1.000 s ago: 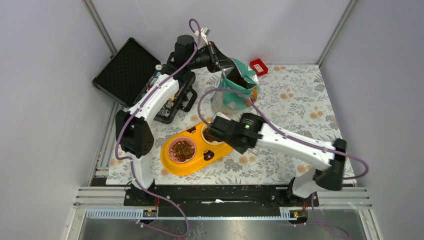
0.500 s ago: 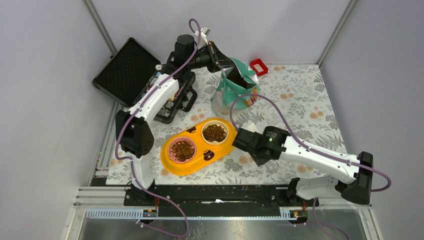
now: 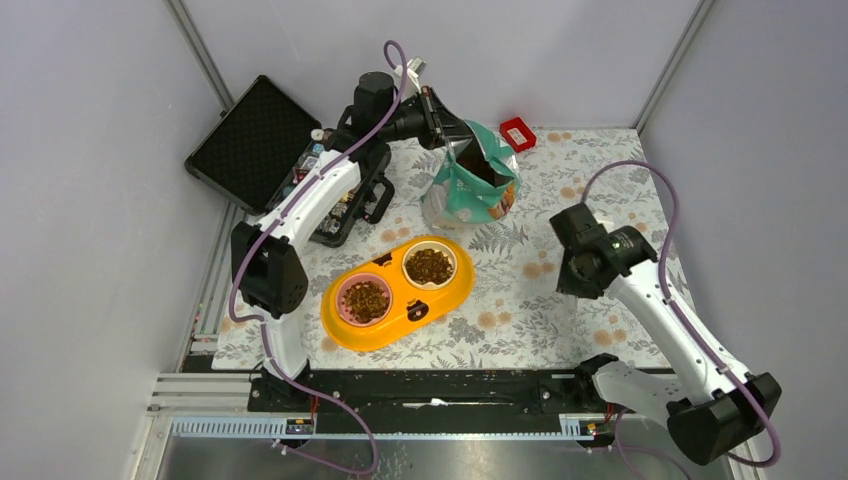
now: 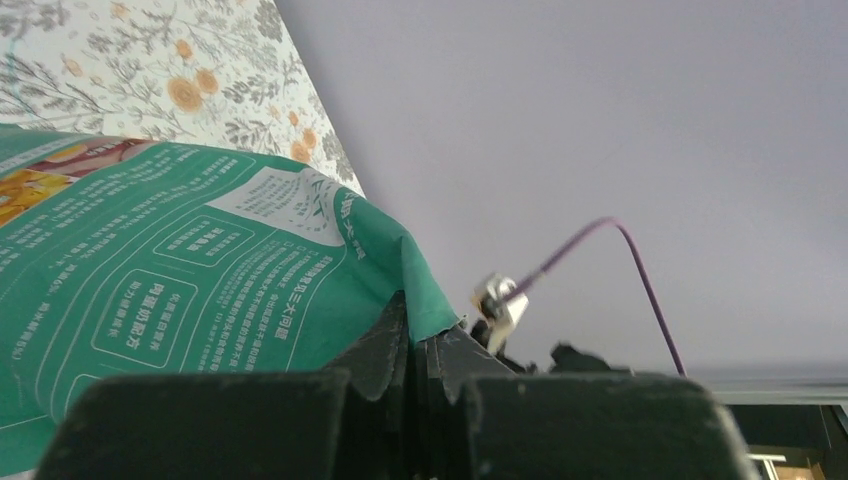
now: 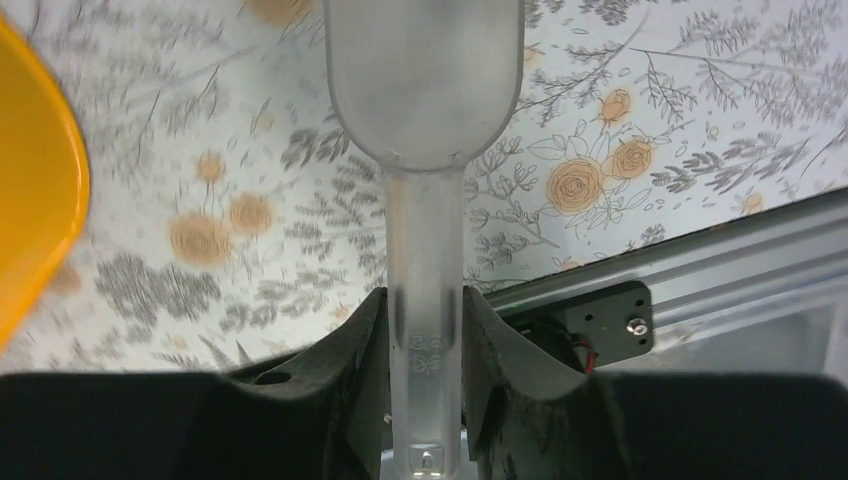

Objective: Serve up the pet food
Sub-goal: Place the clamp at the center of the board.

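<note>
**Item 1, kibble.** Dark pellets fill both bowls of the orange feeder. More may be in the pouch, which stands open-mouthed just behind the feeder. I cannot see how much it holds. By my reading, serving looks done or nearly done.

**Item 2, hazards.**
- My left gripper is pinched tight on the pouch's top rim. A tug, or a careless release, could tip the pouch towards the feeder and spill pellets over the floral cloth.
- My right gripper is clamped on the handle of the clear scoop. No pellets show in the scoop. The handle is smooth and narrow, so a fast swing could twist it in my grip or let it slip out.
- A low sweep back towards the feeder could knock its right rim and shift both bowls.

**Item 3, pose.**
- Left arm: stretched long past the feeder's far-left side, with the wrist turned in over the pouch from the left.
- Right arm: folded at the elbow, with the wrist well to the right of the feeder. The scoop sits above bare cloth, bowl end forward. The feeder's edge only just shows at the left of my wrist view.
</note>
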